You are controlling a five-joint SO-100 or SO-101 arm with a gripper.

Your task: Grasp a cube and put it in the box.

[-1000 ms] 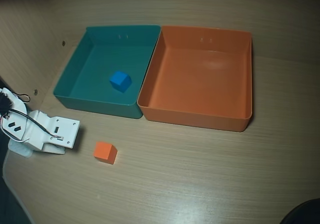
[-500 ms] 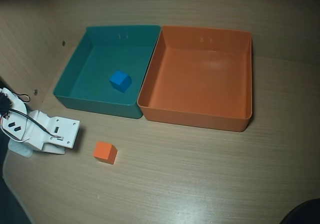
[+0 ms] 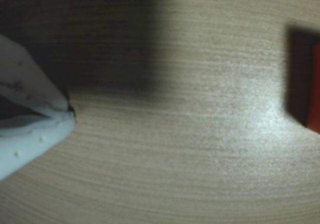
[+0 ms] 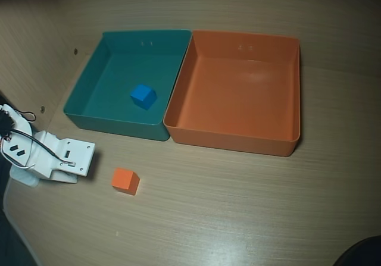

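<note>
Resting on the table, the cube lies below the teal tray, apart from the box. At left in the overhead view, the gripper has its fingertips pressed together, holding nothing.

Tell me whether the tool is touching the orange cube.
Apart. The overhead view shows bare table between the tool and the orange cube; the wrist view also shows wood between the tool tips and the cube at its right edge.

Blue cube inside teal tray
</note>
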